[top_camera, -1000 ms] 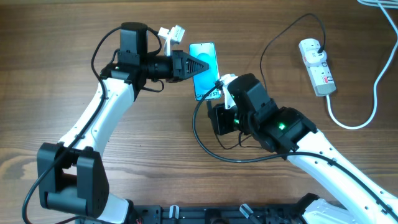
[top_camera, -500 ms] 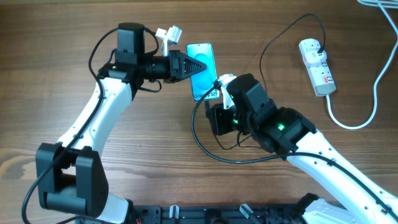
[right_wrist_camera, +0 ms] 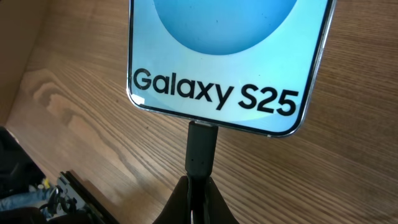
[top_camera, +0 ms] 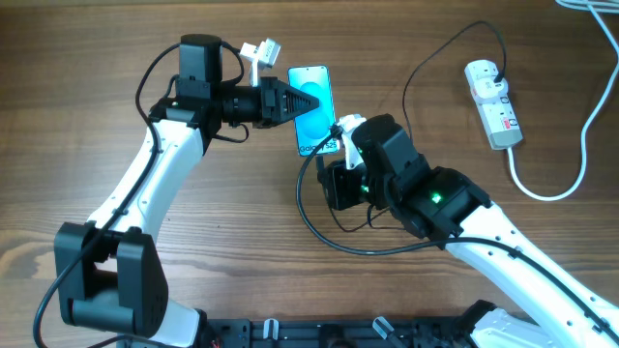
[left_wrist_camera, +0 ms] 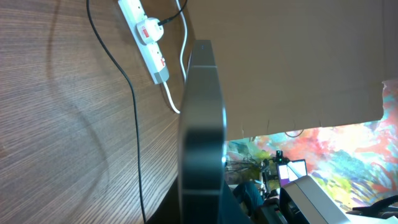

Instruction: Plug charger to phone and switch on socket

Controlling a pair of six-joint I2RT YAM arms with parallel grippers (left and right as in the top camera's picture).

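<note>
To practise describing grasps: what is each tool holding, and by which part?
Left tool: the phone, pinched at one long edge. Right tool: the charger, by its black plug, at the phone's bottom edge.

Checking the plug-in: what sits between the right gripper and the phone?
The charger, its black plug tip held in the shut right gripper, fills that gap and meets the bottom edge of the phone; the right wrist view shows it.
</note>
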